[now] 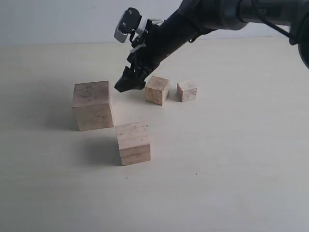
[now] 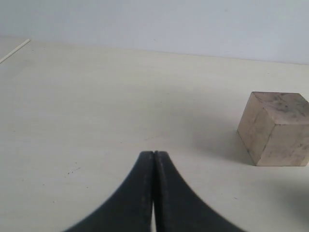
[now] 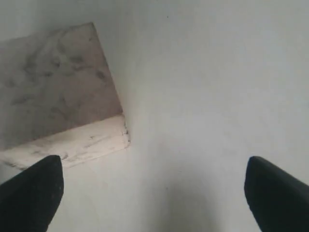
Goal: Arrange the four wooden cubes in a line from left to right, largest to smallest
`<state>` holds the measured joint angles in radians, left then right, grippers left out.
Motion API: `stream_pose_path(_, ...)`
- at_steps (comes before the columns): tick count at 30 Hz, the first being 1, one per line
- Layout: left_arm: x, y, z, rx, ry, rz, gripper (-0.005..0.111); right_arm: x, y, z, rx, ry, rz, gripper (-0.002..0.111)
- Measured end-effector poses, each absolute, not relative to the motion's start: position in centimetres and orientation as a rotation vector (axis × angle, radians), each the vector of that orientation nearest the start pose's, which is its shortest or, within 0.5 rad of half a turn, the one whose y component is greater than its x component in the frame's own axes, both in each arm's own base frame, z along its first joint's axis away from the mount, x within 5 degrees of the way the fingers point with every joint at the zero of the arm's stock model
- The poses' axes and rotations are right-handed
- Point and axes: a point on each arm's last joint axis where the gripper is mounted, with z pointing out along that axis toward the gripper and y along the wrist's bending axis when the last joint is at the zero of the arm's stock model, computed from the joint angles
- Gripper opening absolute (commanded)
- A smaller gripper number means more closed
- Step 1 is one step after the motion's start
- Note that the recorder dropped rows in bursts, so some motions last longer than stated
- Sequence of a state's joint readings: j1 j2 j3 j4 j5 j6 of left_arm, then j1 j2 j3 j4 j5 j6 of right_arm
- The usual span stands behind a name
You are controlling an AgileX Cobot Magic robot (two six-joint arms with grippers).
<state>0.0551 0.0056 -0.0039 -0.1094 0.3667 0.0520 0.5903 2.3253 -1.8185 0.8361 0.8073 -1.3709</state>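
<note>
Four wooden cubes stand on the pale table. The largest cube (image 1: pixel 91 104), speckled on top, is at the left. The second-largest (image 1: pixel 133 143) sits in front of it to the right. Behind are a smaller cube (image 1: pixel 157 90) and the smallest (image 1: pixel 186 90). My right gripper (image 1: pixel 129 85) reaches across from the right and hangs open between the largest cube and the smaller one. In its wrist view the gripper (image 3: pixel 154 193) holds nothing, with the largest cube (image 3: pixel 53 92) beside one fingertip. My left gripper (image 2: pixel 154 154) is shut and empty, with a speckled cube (image 2: pixel 276 128) off to one side.
The black right arm (image 1: pixel 203 19) slants down from the upper right over the back of the table (image 1: pixel 231 159). The left arm does not show in the exterior view. A pale wall (image 1: pixel 58 19) bounds the far edge.
</note>
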Motion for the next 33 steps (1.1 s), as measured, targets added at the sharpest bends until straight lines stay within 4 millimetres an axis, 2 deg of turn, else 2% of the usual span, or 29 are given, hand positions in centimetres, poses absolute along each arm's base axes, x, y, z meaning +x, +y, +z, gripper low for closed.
stream_pose_path(4, 5.3, -0.1, 18.1, -0.07, 1.849, -0.033, 0.0, 38.9, 32.0, 13.2, -1.648, 1.906, 0.694, 0.095)
stream_pose_path(7, 5.3, -0.1, 18.1, -0.07, 1.849, -0.033, 0.0, 38.9, 32.0, 12.8, -1.642, 1.916, 0.702, 0.095)
stream_pose_path(33, 5.3, -0.1, 18.1, -0.07, 1.849, -0.033, 0.0, 37.6, 32.4, 13.2, -1.653, 1.932, 0.913, 0.095)
